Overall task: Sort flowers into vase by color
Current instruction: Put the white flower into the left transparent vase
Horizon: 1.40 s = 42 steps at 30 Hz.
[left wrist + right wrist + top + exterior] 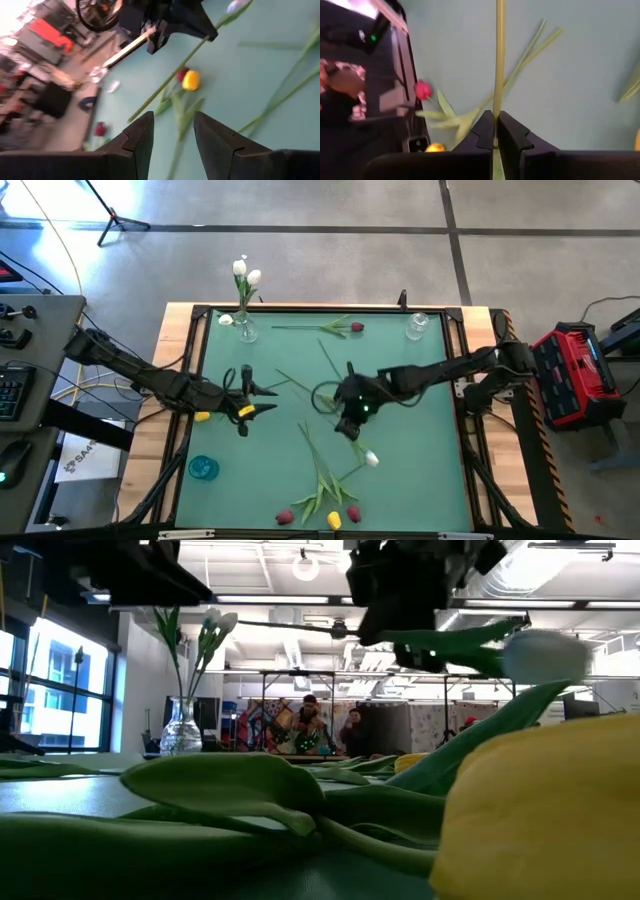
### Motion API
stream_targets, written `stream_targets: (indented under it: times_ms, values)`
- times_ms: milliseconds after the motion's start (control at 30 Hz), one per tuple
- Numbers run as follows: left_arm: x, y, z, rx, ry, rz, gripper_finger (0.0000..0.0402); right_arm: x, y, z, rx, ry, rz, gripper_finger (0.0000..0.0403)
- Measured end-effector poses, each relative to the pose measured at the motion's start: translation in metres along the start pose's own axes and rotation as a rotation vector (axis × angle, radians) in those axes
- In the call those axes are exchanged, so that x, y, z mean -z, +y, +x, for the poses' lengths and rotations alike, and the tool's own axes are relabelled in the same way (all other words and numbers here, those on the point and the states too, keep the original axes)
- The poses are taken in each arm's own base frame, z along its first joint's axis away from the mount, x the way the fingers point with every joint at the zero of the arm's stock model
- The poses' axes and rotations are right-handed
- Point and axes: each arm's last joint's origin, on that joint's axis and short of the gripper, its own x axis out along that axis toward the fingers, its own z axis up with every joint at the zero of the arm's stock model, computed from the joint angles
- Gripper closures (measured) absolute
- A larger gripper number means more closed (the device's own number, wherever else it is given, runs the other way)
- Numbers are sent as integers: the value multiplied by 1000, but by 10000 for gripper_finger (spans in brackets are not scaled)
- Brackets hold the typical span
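Tulips scattered over smooth teal table point(420, 410): thin green stems, narrow leaves, small egg-shaped heads. Right gripper point(495, 131) above mid-table, dark angular fingers pinched tight on slender stem of white tulip point(371, 459), head hanging toward near edge. Left gripper point(173, 131) at left side of mat, blocky dark fingers parted, nothing between them, just beside a yellow tulip point(245, 411). Clear glass vase point(246, 330) at far left corner, rounded base, holding two white flowers point(246, 273) upright. Second clear glass vase point(417, 326) at far right corner. Dark red tulip point(356, 327) lying flat between the two vases. Cluster at near edge: two dark red heads point(285, 517) and one yellow head point(334, 521), leaves overlapping. Blue glass vessel point(203, 468) near left front.
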Motion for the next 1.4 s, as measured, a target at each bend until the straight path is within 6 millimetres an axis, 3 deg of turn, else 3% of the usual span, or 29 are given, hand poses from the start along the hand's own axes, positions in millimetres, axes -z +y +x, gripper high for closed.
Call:
stream_targets:
  times_ms: [333, 533, 767, 1067, 1400]
  values:
    - [-3, -8, 18, -151, 66, 140, 275, -23, -13, -7, -56, -83, 67, 403]
    - [-7, -14, 31, -196, 52, 247, 275, -33, -25, 5, -69, -116, 170, 403]
    - [-15, -25, 56, -178, 90, 397, 275, -47, -36, 25, -210, -122, 224, 403]
    - [-8, -37, 80, -174, 212, 516, 275, -51, -38, 22, -224, -146, 216, 403]
    - [-11, -45, 96, -154, 227, 532, 275, -52, -37, 21, -230, -154, 201, 402]
